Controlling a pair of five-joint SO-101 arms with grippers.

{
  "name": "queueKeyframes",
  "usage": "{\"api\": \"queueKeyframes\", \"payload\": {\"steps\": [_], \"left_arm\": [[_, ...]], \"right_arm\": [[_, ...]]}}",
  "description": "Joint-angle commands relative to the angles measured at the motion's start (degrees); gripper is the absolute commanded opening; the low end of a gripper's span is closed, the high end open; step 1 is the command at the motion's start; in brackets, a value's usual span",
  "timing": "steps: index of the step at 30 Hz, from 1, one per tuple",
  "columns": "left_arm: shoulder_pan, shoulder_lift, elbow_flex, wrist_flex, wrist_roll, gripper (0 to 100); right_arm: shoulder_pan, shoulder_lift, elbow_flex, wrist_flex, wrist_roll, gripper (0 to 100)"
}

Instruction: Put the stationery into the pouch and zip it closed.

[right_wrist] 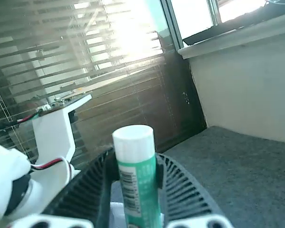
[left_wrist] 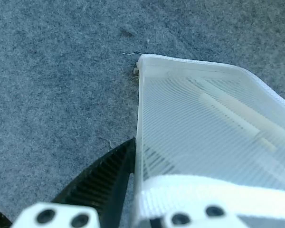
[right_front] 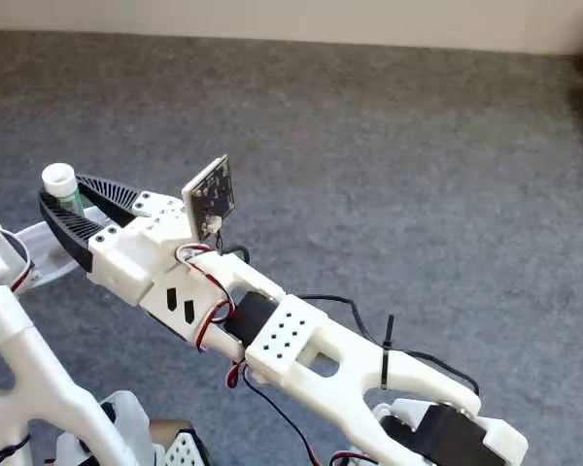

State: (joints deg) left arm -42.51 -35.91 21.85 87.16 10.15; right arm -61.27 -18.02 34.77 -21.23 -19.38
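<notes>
A green glue stick [right_front: 60, 183] with a white cap stands upright between the black fingers of my right gripper [right_front: 64, 194], which is shut on it at the left of the grey carpet. In the right wrist view the glue stick [right_wrist: 135, 175] sits clamped in that gripper [right_wrist: 134, 159]. Just below it lies the white mesh pouch [right_front: 47, 247]. My left gripper [left_wrist: 137, 164] is shut on the pouch [left_wrist: 204, 133] at its edge, one black finger [left_wrist: 102, 183] lying beside the mesh. A long pale item [left_wrist: 232, 114] shows through the mesh.
Grey carpet [right_front: 389, 146] covers the table, with open room to the right and at the back. The left arm's white body [right_front: 10, 340] stands at the lower left, close under the right arm [right_front: 301, 340]. A wall runs along the far edge.
</notes>
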Motion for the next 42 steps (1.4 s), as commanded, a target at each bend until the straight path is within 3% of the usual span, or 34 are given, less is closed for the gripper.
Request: {"api": "queueKeyframes", "payload": {"steps": [1,6,11,16,19,27,42], "left_arm": [[-0.13,0.92,0.4,-1.32,0.79,0],[-0.13,0.92,0.4,-1.32,0.79,0],[-0.13,0.92,0.4,-1.32,0.79,0],[-0.22,0.92,0.48,-1.32,0.79,0],[-0.22,0.92,0.48,-1.32,0.79,0],[-0.22,0.92,0.48,-1.41,0.79,0],[-0.22,0.92,0.48,-1.41,0.79,0]], "right_arm": [[-0.66,-0.75,-0.75,-1.54,-0.35,0.4],[-0.66,1.98,-1.1,-2.24,-0.35,0.4],[-0.48,9.36,-0.4,-17.98,0.0,0.4],[-1.8,12.62,3.47,-29.23,8.7,0.4],[-2.77,12.7,4.97,-32.92,10.29,1.0],[-3.56,12.97,5.32,-33.01,10.2,15.0],[-1.89,12.18,4.88,-29.49,10.2,14.9]]}}
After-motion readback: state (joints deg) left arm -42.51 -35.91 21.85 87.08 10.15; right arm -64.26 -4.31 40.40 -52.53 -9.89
